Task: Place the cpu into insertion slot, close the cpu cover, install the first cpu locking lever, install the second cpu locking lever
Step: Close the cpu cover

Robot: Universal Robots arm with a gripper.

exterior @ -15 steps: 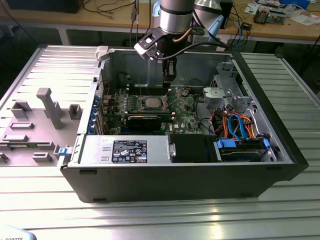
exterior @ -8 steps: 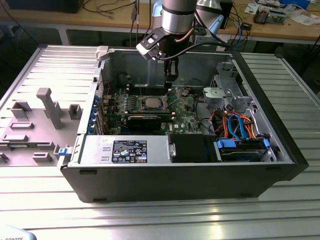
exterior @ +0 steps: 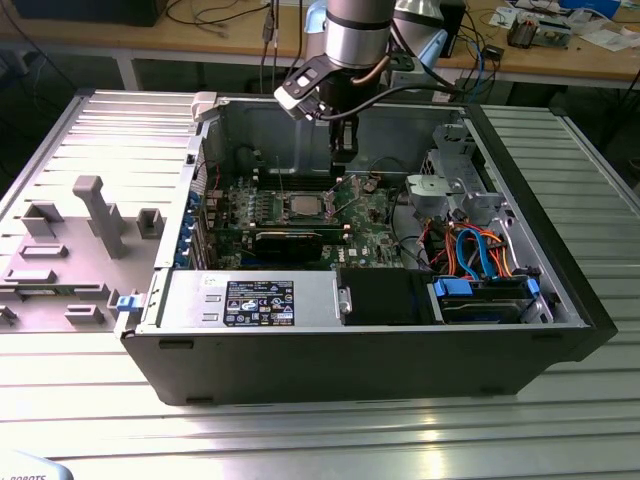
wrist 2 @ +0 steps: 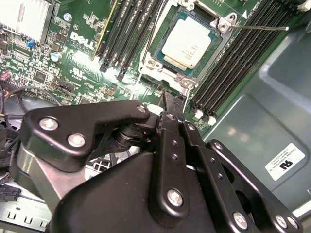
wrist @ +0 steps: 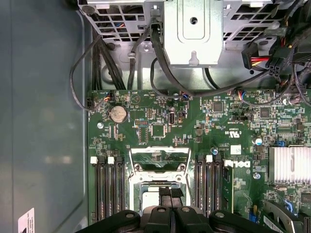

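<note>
One cpu (wrist 2: pixel 186 41) just beyond fingers (wrist 2: pixel 171 110)

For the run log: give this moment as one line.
cpu: in insertion slot | cpu cover: open | gripper: shut, over slot

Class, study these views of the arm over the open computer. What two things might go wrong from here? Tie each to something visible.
1. The cpu lies in the insertion slot while the cpu cover appears swung open; the gripper close above might nudge the chip askew.
2. A thin locking lever sticks out past the memory slots; the arm might snag or bend it.
</note>
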